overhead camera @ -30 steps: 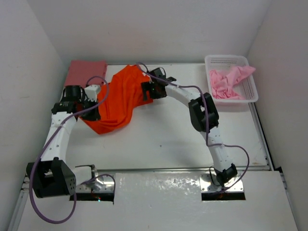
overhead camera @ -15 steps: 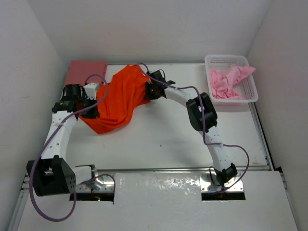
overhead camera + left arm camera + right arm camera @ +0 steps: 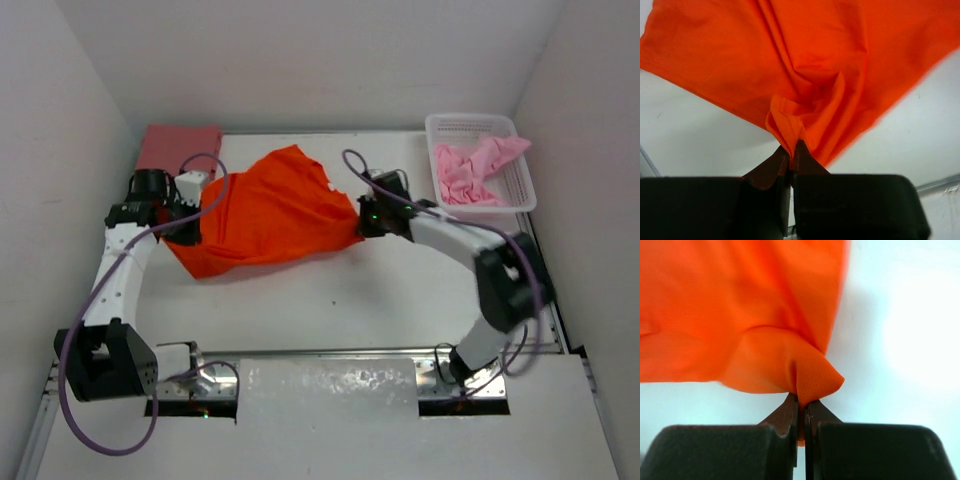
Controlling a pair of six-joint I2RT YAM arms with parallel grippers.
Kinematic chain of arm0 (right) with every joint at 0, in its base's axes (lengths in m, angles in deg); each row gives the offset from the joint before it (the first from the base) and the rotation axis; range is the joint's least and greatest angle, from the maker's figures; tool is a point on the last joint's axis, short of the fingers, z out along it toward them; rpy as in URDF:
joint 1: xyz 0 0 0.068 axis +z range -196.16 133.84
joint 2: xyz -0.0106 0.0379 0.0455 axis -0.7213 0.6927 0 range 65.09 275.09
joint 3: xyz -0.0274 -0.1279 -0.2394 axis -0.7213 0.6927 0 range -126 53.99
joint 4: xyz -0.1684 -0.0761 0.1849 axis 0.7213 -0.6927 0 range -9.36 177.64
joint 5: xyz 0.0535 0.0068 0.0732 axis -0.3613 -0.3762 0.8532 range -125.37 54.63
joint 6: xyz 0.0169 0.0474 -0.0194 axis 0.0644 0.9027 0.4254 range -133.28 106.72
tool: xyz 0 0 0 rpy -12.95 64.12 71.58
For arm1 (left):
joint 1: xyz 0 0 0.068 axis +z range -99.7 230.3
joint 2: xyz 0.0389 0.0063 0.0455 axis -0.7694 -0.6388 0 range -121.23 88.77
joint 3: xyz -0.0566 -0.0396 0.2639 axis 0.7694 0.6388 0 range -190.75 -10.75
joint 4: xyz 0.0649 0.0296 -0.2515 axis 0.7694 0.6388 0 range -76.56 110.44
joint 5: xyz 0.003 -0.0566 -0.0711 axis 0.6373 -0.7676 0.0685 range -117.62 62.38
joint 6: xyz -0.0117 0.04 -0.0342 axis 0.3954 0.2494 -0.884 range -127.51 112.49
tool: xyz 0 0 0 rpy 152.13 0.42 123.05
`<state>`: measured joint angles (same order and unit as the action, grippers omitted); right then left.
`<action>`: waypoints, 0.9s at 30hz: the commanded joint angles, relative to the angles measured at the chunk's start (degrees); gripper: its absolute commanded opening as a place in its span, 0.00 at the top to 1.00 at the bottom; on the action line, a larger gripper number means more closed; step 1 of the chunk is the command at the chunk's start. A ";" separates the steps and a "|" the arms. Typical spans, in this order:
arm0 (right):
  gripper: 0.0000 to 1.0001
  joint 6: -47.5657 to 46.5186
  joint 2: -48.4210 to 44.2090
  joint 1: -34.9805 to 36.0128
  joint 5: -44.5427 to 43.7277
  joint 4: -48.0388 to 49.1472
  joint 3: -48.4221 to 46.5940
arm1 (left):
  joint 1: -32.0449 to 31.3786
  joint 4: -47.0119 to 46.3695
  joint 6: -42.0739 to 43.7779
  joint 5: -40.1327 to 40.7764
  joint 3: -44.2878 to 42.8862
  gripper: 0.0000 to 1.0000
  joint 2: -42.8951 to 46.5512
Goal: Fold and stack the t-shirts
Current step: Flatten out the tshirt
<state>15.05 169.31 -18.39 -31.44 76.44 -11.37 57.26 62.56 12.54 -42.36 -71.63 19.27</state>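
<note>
The bright orange t-shirt (image 3: 265, 210) is stretched across the back-left part of the table between both arms. My left gripper (image 3: 188, 222) is shut on a bunched fold of its left edge (image 3: 787, 125). My right gripper (image 3: 362, 220) is shut on a pinch of its right edge (image 3: 810, 375). The dusty rose-red t-shirt (image 3: 178, 148) lies folded flat in the far left corner. The light pink t-shirt (image 3: 475, 170) sits crumpled in the basket, one end hanging over the rim.
The white perforated basket (image 3: 522, 192) stands at the back right by the wall. Purple cables loop off both arms. White walls close in the table on the left, back and right.
My right gripper shut on the orange shirt's edge and pulled it right and toward the front, spreading the bunched cloth out wide. The left gripper kept its grip and stayed about where it was.
</note>
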 commanded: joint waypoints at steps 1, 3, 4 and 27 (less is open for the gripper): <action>1.00 -1.98 -23.98 0.70 -0.23 1.10 13.64 | 0.69 9.81 12.07 -4.23 -3.89 1.00 -0.47; 1.00 1.61 -31.68 2.19 -0.32 -0.74 24.72 | 0.51 13.09 17.62 -5.29 -3.54 1.00 -0.64; 1.00 2.76 -35.11 2.81 -0.93 -2.67 27.98 | 0.51 15.97 19.13 -5.47 -2.67 1.00 -0.82; 1.00 11.29 9.97 -18.54 2.60 7.19 -60.40 | -1.86 -30.97 -15.83 -0.64 -74.85 1.00 -42.68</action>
<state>17.61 199.43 -33.08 -27.60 63.94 -80.57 55.84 49.19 3.10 -44.63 -146.31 -31.39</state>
